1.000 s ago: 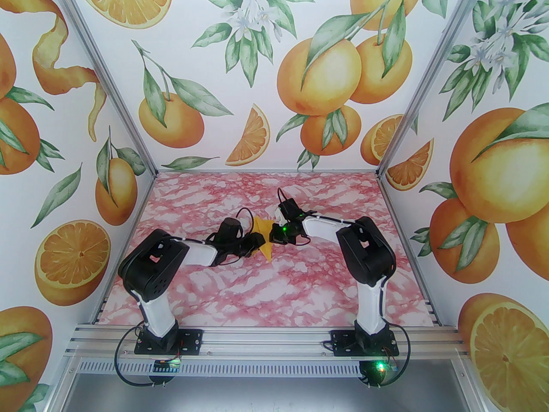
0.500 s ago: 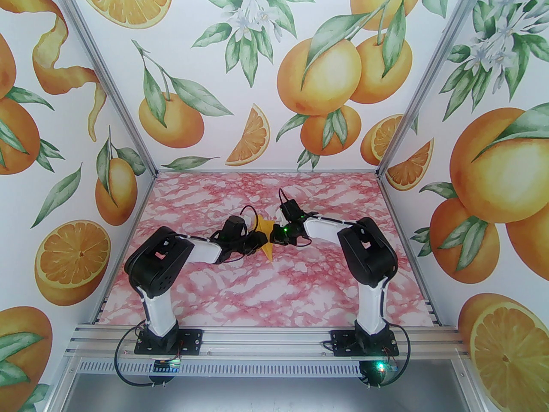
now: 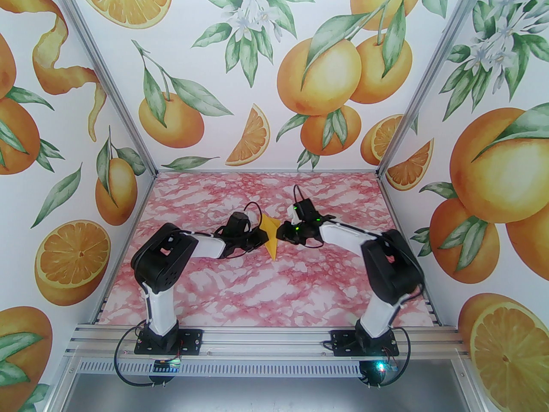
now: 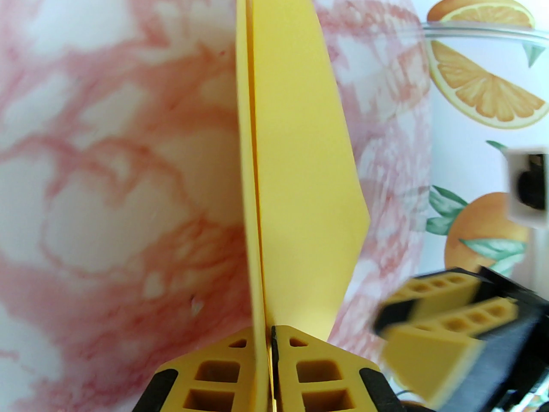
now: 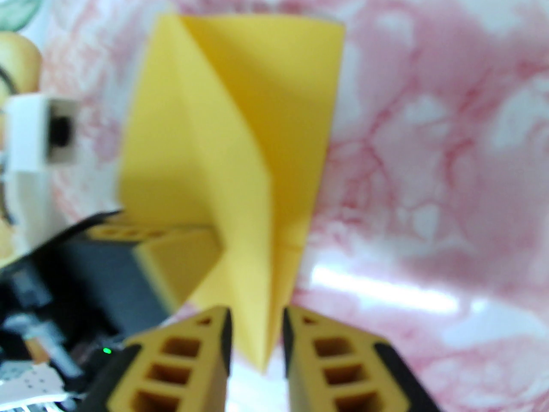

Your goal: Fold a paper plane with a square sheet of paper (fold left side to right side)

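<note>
The square sheet of paper (image 3: pixel 271 239) is yellow, folded to a pointed shape, and held on edge above the table's middle. My left gripper (image 3: pixel 262 240) is shut on it; in the left wrist view its pads (image 4: pixel 240 358) pinch the paper (image 4: pixel 300 165) at the folded edge. My right gripper (image 3: pixel 281 231) sits just right of the sheet, open. In the right wrist view the paper (image 5: pixel 240 144) has its lower tip in the gap of that gripper (image 5: pixel 256 322), without being pinched. The left finger (image 5: pixel 171 255) shows there against the sheet.
The pink marbled table (image 3: pixel 257 290) lies below both grippers. Walls printed with oranges (image 3: pixel 317 75) close in the back and both sides. An aluminium rail (image 3: pixel 266 341) carries the arm bases at the near edge.
The right gripper has opened, let go of the paper and drawn back to the right. The left gripper has closed on the paper and shifted slightly right with it.
</note>
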